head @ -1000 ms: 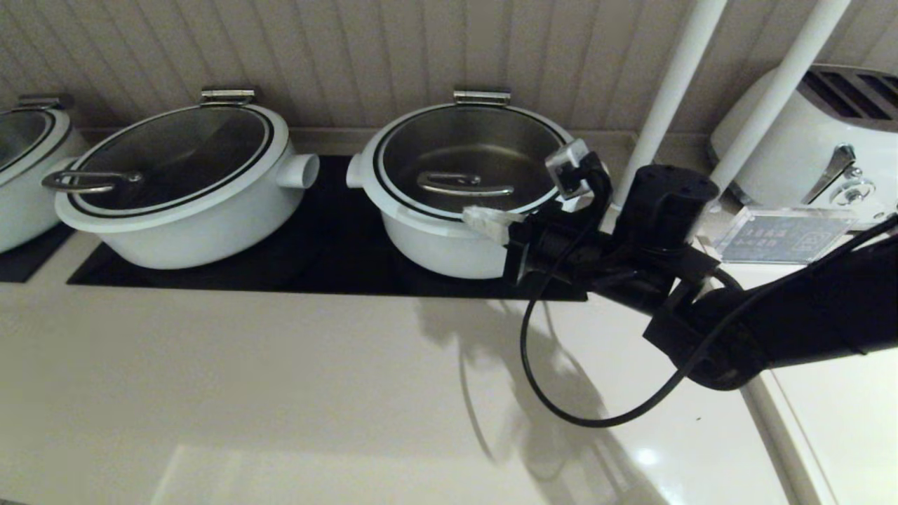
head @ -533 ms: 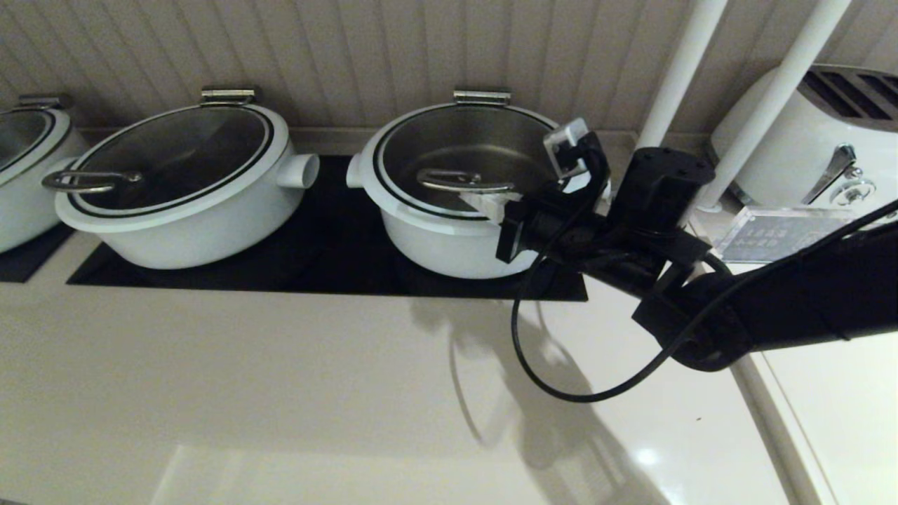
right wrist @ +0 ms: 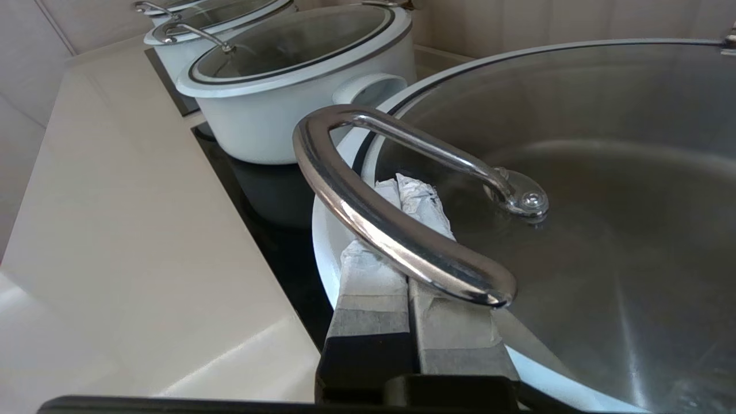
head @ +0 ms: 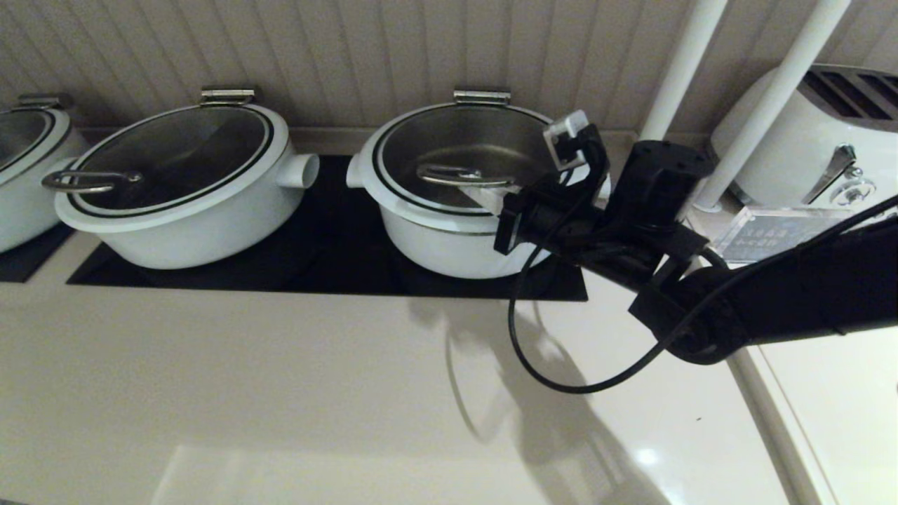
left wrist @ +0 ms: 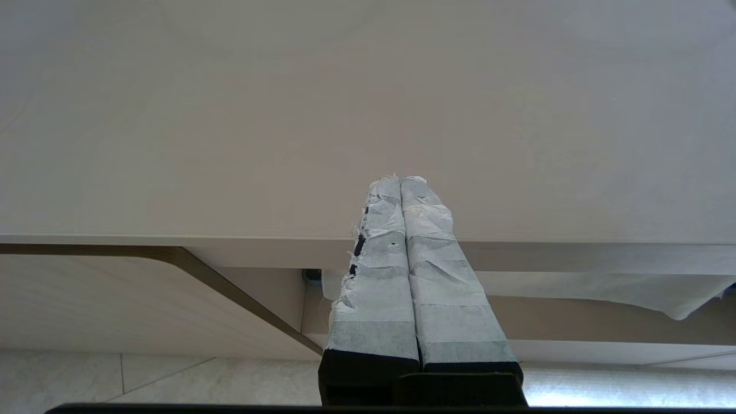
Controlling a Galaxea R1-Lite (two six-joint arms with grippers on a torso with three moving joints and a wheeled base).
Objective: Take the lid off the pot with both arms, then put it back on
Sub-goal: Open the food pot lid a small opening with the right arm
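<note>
The pot (head: 449, 252) is round and white and stands on the black hob. The glass lid (head: 463, 140) with its white rim sits on it, steel hinge at the back; its front edge looks tipped up a little. My right gripper (head: 484, 198) is shut, and its taped fingers are pushed under the steel bar handle (head: 463, 175) from the front right. In the right wrist view the handle (right wrist: 391, 230) lies across the closed fingers of the gripper (right wrist: 405, 184), above the lid (right wrist: 604, 201). My left gripper (left wrist: 401, 179) is shut and empty, low by the counter's front edge, outside the head view.
A wider white pot (head: 189, 210) with a loop-handled lid stands to the left, and a third pot (head: 21, 203) at the far left. Two white poles (head: 673, 77), a white appliance (head: 821, 133) and a clear sign (head: 779, 235) stand at the right. The wall is close behind.
My right gripper has moved forward and up from the lid's front rim to under the bar handle. The lid's front edge has risen slightly.
</note>
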